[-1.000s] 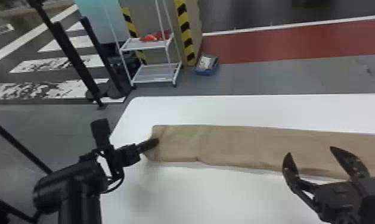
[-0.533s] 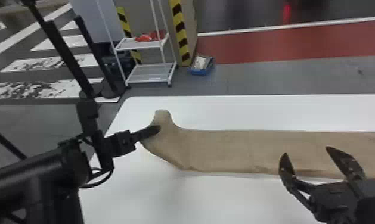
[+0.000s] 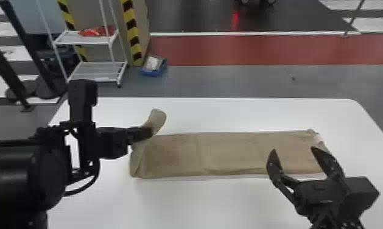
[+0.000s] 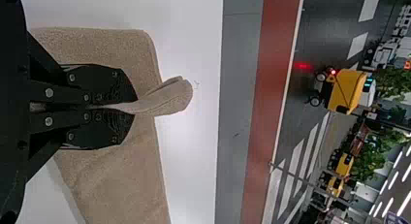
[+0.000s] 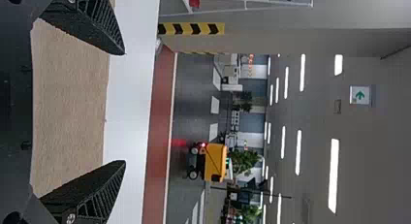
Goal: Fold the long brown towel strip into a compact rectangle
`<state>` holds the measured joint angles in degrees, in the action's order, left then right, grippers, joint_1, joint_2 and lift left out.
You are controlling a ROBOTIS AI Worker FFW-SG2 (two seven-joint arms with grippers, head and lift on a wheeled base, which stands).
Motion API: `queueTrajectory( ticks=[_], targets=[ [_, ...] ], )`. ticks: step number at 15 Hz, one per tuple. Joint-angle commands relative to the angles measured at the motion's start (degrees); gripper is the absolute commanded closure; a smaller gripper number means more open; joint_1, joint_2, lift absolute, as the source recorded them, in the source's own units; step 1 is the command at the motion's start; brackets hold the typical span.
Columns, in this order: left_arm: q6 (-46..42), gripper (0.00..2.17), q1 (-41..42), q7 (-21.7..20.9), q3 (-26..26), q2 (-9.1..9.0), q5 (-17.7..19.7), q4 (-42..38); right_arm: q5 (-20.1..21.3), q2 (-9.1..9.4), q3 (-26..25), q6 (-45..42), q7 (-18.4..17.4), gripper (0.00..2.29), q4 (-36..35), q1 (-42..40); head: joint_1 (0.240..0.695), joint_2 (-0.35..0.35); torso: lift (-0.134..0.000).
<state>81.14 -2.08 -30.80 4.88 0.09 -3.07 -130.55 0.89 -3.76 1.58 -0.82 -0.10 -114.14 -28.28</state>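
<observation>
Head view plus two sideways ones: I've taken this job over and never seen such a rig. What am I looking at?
The machine is a robot with two black arms, each ending in a two-fingered gripper. The head view looks forward and down from its head, so its left arm is on your left. The other two come from cameras on its wrists and are turned on their side.

On the white table lies the long brown towel strip, running left to right. The left gripper pinches it near its left end, and a flap pokes out past the fingertips. The right gripper is open and empty, by the strip's right part.
</observation>
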Motion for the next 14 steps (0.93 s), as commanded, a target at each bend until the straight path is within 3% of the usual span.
queueTrajectory(
  ticks=[1, 5, 9, 12, 14],
  targets=[
    [-0.3, 2.15, -0.8, 3.1, -4.5, -0.24, -0.4, 1.4, -2.7, -0.9, -4.9, -0.3, -0.3, 0.08, -0.1, -0.9, 0.695, -0.045, -0.116],
    [-0.5, 2.15, -5.8, 8.9, -10.1, -0.24, 0.7, 5.4, -5.3, -1.86, -9.2, -1.0, -0.8, 0.08, 0.1, -2.1, 0.695, -0.177, -0.116],
    [-0.8, 2.15, -9.2, 16.4, -17.1, -0.24, 2.2, 7.3, -5.5, -2.13, -9.9, -1.2, -1.0, 0.08, 0.4, -2.3, 0.695, -0.241, -0.116],
    [-8.8, 2.15, -12.0, 24.3, -25.1, -0.24, 1.2, 14.0, -5.7, -2.3, -10.0, -1.3, -1.0, 0.08, 0.4, -2.4, 0.695, -0.271, -0.116],
    [-13.0, 2.15, -12.9, 27.1, -28.4, -0.24, 1.1, 18.6, -5.7, -2.3, -10.0, -1.3, -1.0, 0.08, 0.7, -2.4, 0.695, -0.291, -0.116]
  ],
)
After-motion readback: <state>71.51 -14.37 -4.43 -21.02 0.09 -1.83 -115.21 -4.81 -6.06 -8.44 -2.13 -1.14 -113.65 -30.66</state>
